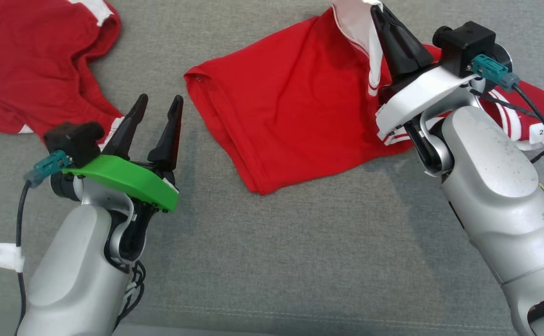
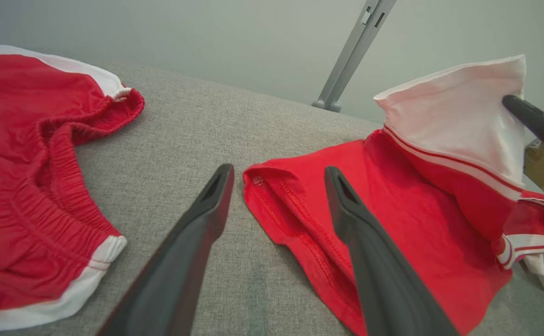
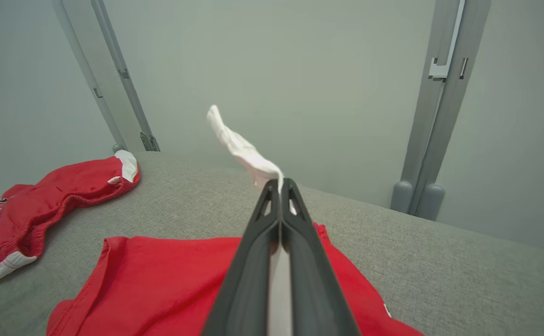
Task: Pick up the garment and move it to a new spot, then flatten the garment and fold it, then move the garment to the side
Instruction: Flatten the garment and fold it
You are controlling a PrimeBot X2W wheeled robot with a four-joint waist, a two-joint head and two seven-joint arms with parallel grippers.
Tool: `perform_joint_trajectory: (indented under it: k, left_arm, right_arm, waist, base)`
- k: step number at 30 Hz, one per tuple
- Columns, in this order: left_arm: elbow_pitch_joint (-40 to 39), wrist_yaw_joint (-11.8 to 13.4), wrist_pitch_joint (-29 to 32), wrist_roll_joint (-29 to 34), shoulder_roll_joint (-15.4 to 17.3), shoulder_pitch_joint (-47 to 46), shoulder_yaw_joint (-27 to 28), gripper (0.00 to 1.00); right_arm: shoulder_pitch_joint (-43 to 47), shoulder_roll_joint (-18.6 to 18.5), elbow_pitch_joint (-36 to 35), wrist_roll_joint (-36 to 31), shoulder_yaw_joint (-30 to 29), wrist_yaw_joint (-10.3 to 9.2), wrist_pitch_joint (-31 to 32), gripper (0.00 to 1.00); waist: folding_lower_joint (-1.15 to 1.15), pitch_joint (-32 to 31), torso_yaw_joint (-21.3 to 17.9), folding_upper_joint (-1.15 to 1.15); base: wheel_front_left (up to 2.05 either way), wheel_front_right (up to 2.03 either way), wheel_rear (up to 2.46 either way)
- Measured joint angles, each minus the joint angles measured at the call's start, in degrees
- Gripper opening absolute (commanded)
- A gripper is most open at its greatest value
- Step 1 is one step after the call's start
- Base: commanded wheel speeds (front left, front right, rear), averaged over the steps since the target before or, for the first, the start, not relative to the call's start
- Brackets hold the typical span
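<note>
We see right hand [image 3: 280, 184] clamped on white panel [image 2: 458, 116] of red garment [image 1: 290, 102], raised; rest lies beneath hand. Left hand [image 1: 160, 99] fingers wide apart, garment hem just ahead. Grey fabric surface [image 1: 300, 242], pale wall [image 3: 300, 70] behind.

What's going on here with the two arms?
The right end effector is shut on the white panel of the folded red fabric garment, holding that edge up off the grey upholstered surface. The left end effector hangs open near the garment's left corner, holding nothing. A second red garment with white trim lies at the far left, untouched.
</note>
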Motion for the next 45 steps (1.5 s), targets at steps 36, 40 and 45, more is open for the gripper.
perform_joint_trajectory:
  k: [36,40,45]
  left_arm:
    - [18.7,1.2,10.9,-4.6,4.9,-9.9,4.5,1.0]
    - [20.1,1.2,10.9,-4.6,4.7,-10.6,4.3,1.0]
    - [21.2,0.5,10.8,-4.6,3.2,-11.1,3.6,0.0]
  right_arm:
    - [13.1,-2.5,-12.0,2.8,-4.7,-0.98,-1.3,0.0]
    - [14.1,-3.0,-12.5,2.8,-5.3,-1.03,-1.3,0.0]
    - [15.2,-3.7,-13.7,2.8,-6.5,-1.53,-1.3,0.0]
  waist:
    - [0.0,2.0,-14.9,0.0]
    - [0.0,1.7,-15.0,0.0]
    - [0.0,1.1,-14.4,0.0]
  base:
    - [0.0,0.0,0.0]
    - [0.0,0.0,0.0]
    - [0.0,0.0,0.0]
